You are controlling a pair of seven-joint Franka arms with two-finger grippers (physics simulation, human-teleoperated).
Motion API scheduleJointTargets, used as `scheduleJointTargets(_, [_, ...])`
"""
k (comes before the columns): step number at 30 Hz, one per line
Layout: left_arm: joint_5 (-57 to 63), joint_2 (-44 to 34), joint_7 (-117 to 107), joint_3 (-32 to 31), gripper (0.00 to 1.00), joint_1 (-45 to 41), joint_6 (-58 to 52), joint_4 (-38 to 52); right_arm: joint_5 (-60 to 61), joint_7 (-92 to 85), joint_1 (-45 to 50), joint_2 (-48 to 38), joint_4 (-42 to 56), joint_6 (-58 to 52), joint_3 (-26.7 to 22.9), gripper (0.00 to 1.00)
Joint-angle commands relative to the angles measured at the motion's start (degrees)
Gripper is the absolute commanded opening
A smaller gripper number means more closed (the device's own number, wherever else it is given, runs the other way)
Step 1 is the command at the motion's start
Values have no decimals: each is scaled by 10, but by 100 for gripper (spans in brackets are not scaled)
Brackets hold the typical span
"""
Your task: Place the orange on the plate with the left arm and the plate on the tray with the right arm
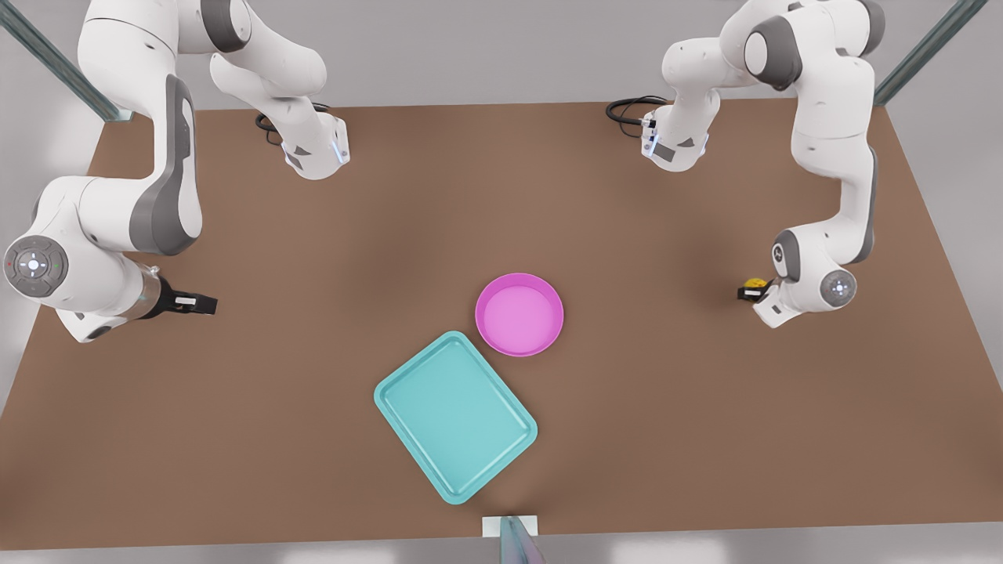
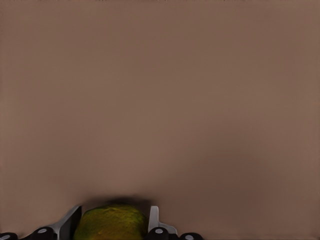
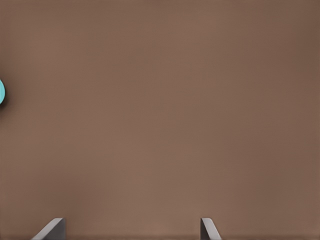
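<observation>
The right gripper (image 1: 205, 303) sits over by the desk's (image 1: 313, 439) edge on the front view's left, hovering with nothing in it. In its wrist view the two fingers (image 3: 210, 229) stand wide apart over bare brown desk (image 3: 160, 110), with a sliver of the tray (image 3: 1, 92) peeking in at the side.

Moving toward the middle, the tray (image 1: 455, 416) lies flat near the desk's near edge, turned at an angle. The plate (image 1: 519, 314) is just beside its far corner — looks like touching or nearly so, hard to say which. The plate has nothing on it.

Then over at the desk's edge on the front view's right, the left gripper (image 1: 751, 289) is down low with the orange (image 1: 755, 282) in it. The left wrist view shows it better — the fingers (image 2: 153, 218) are closed in on either side of the orange (image 2: 111, 223), well apart from the plate.
</observation>
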Motion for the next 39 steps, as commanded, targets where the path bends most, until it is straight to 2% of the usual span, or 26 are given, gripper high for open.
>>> scheduleJointTargets(1, [-3, -18, -10, -4, 64, -5, -29, 1, 0, 0, 0, 0, 0, 0, 0, 100])
scheduleJointTargets(2, [-3, -45, -19, -19, 64, -15, -52, 6, 0, 0, 0, 0, 0, 0, 0, 100])
scheduleJointTargets(3, [-3, -47, -76, -22, 64, -58, -102, 52, 0, 0, -2, 0, 0, 0, 0, 100])
scheduleJointTargets(5, [-11, -1, -170, -28, 64, -210, -237, 221, 0, 0, -3, 0, 0, 0, 0, 100])
scheduleJointTargets(7, [-76, 47, -303, -55, 64, -289, -260, 305, 1, 0, -2, 5, 1, 0, 0, 100])
scheduleJointTargets(9, [-83, 89, -430, -99, 64, -330, -260, 372, 8, 0, -1, 8, 1, 2, 0, 100])
scheduleJointTargets(11, [-83, 116, -506, -151, 64, -337, -257, 387, 9, 0, -1, 8, 1, 7, 0, 100])
scheduleJointTargets(15, [-83, 154, -551, -153, 65, -395, -251, 394, 18, 2, 3, 15, 0, 12, 0, 100])
scheduleJointTargets(18, [-78, 198, -559, -153, 65, -403, -228, 443, 22, 2, 8, 19, -4, 33, 0, 100])
scheduleJointTargets(23, [-80, 212, -550, -147, 65, -387, -195, 468, 28, 3, 22, 19, -22, 63, 0, 100])
scheduleJointTargets(24, [-82, 212, -551, -147, 100, -387, -195, 468, 34, 3, 24, 19, -30, 71, 0, 100])
scheduleJointTargets(26, [-83, 212, -558, -146, 100, -387, -195, 468, 38, 2, 26, 11, -55, 79, 0, 100])
scheduleJointTargets(28, [-74, 203, -553, -144, 100, -387, -206, 467, 48, 4, 48, 7, -102, 142, 0, 100])
scheduleJointTargets(29, [-75, 161, -509, -102, 100, -386, -295, 463, 68, 3, 61, -2, -127, 170, 0, 100])
scheduleJointTargets(30, [-79, 97, -410, -28, 100, -386, -429, 465, 70, 7, 76, -22, -179, 220, 0, 100])
scheduleJointTargets(31, [-79, 39, -340, 52, 100, -386, -504, 467, 84, 7, 92, -22, -191, 235, 0, 100])
scheduleJointTargets(33, [-79, -21, -213, 188, 100, -386, -562, 476, 107, 9, 145, -11, -205, 260, 0, 100])
scheduleJointTargets(34, [-79, -21, -194, 216, 100, -386, -582, 489, 139, 13, 164, 3, -207, 275, 0, 100])
scheduleJointTargets(35, [-79, -16, -186, 225, 100, -385, -582, 490, 145, 14, 193, 8, -220, 311, -2, 100])
scheduleJointTargets(36, [-82, -24, -186, 229, 100, -377, -584, 490, 202, 14, 203, 9, -258, 367, -3, 100])
scheduleJointTargets(37, [-65, -56, -190, 85, 100, -257, -563, 482, 222, 14, 207, 10, -291, 419, -3, 100])
scheduleJointTargets(38, [11, -87, -195, -63, 100, -160, -509, 444, 245, 14, 211, 22, -300, 439, -2, 100])
scheduleJointTargets(39, [8, -152, -188, -66, 100, -153, -411, 334, 253, 14, 219, 26, -305, 444, -3, 100])
